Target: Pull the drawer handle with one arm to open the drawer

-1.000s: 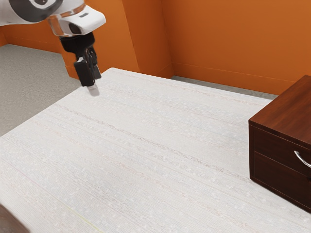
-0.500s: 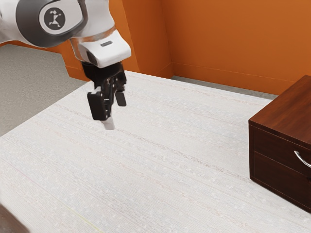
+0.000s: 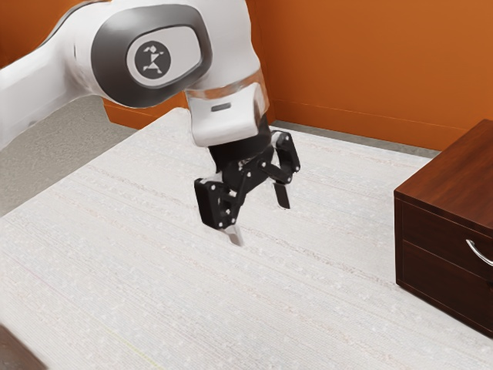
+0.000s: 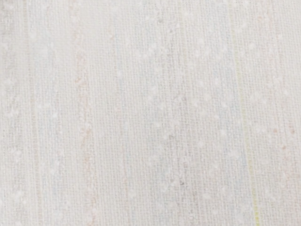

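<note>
My end effector hangs spread wide and empty just above the pale counter, tilted, with one finger low near the surface and the other raised toward two o'clock in the exterior view. The wrist camera looks straight down on the counter's weave, so I judge that I am in the approach and nowhere near a grip. The drawer sits in the dark wooden cabinet, well apart from me at about four o'clock in the exterior view, and it looks closed. Its curved silver handle is at the frame's three o'clock edge, partly cut off there. To do this step well, I should carry the hand across toward the cabinet's front with the fingers left apart. I should turn the wrist so the fingers can straddle the bar from two sides, and arrive level with the handle rather than dragging along the counter. I should close only once the bar sits between the fingers, then pull straight out along the drawer's run.
</note>
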Robot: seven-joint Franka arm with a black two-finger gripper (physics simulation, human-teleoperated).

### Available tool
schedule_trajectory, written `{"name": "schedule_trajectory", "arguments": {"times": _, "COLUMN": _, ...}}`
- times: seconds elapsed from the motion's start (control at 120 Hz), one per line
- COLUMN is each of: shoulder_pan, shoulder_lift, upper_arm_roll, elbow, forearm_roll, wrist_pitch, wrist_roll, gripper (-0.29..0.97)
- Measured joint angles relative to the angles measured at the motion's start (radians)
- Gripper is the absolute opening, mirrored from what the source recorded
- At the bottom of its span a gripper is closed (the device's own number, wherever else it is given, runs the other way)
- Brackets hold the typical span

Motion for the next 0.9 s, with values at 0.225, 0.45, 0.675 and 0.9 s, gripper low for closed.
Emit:
{"name": "schedule_trajectory", "arguments": {"times": 0.225, "shoulder_pan": -0.116, "shoulder_lift": 0.004, "upper_arm_roll": 0.003, "elbow": -0.068, "forearm_roll": -0.017, "wrist_pitch": 0.194, "wrist_roll": 0.07, "gripper": 0.68}}
{"name": "schedule_trajectory", "arguments": {"times": 0.45, "shoulder_pan": -0.193, "shoulder_lift": 0.072, "upper_arm_roll": 0.014, "elbow": -0.07, "forearm_roll": -0.019, "wrist_pitch": 0.351, "wrist_roll": 0.055, "gripper": 0.58}}
{"name": "schedule_trajectory", "arguments": {"times": 0.675, "shoulder_pan": -0.228, "shoulder_lift": 0.108, "upper_arm_roll": 0.03, "elbow": -0.058, "forearm_roll": -0.009, "wrist_pitch": 0.451, "wrist_roll": 0.016, "gripper": 0.32}}
{"name": "schedule_trajectory", "arguments": {"times": 0.9, "shoulder_pan": -0.267, "shoulder_lift": 0.189, "upper_arm_roll": 0.052, "elbow": 0.01, "forearm_roll": 0.0, "wrist_pitch": 0.505, "wrist_roll": -0.01, "gripper": 0.25}}
